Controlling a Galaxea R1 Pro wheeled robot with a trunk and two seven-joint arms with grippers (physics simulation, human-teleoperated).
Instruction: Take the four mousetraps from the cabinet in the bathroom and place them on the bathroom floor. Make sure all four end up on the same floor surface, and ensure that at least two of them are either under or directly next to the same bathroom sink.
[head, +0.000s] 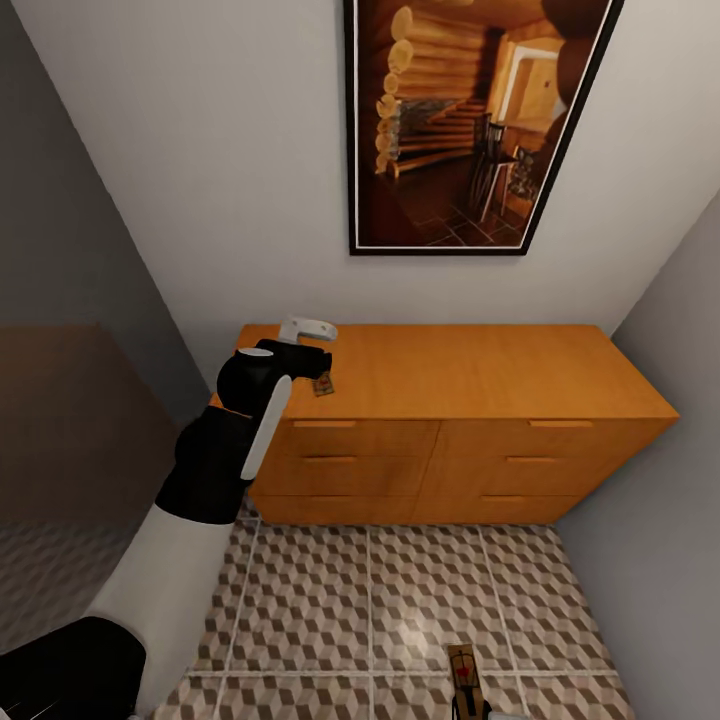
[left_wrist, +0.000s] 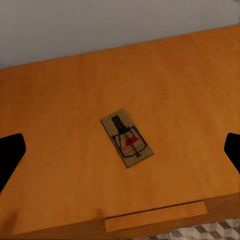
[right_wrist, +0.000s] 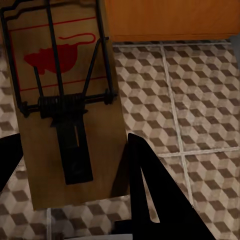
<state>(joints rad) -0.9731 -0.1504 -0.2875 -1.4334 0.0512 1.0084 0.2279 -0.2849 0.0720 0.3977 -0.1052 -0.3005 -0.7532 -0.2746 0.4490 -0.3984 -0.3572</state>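
One mousetrap (head: 323, 385) lies flat on the top of the orange-brown cabinet (head: 480, 370), near its front left. My left gripper (head: 308, 348) hovers just above it. In the left wrist view that mousetrap (left_wrist: 127, 138) sits midway between the two black fingertips (left_wrist: 11, 152), so the left gripper (left_wrist: 121, 149) is open and apart from it. A second mousetrap (right_wrist: 65, 100) is held above the cube-pattern bathroom floor (right_wrist: 200, 100), with my right gripper (right_wrist: 75, 170) shut on its board. In the head view this mousetrap (head: 465, 672) shows at the bottom edge over the bathroom floor (head: 330, 600).
The cabinet fills a narrow alcove between grey side walls (head: 660, 480). Its drawer fronts carry wooden bar handles (head: 325, 424). A large framed picture (head: 470, 120) hangs on the white wall above. Tiled floor stretches in front of the cabinet.
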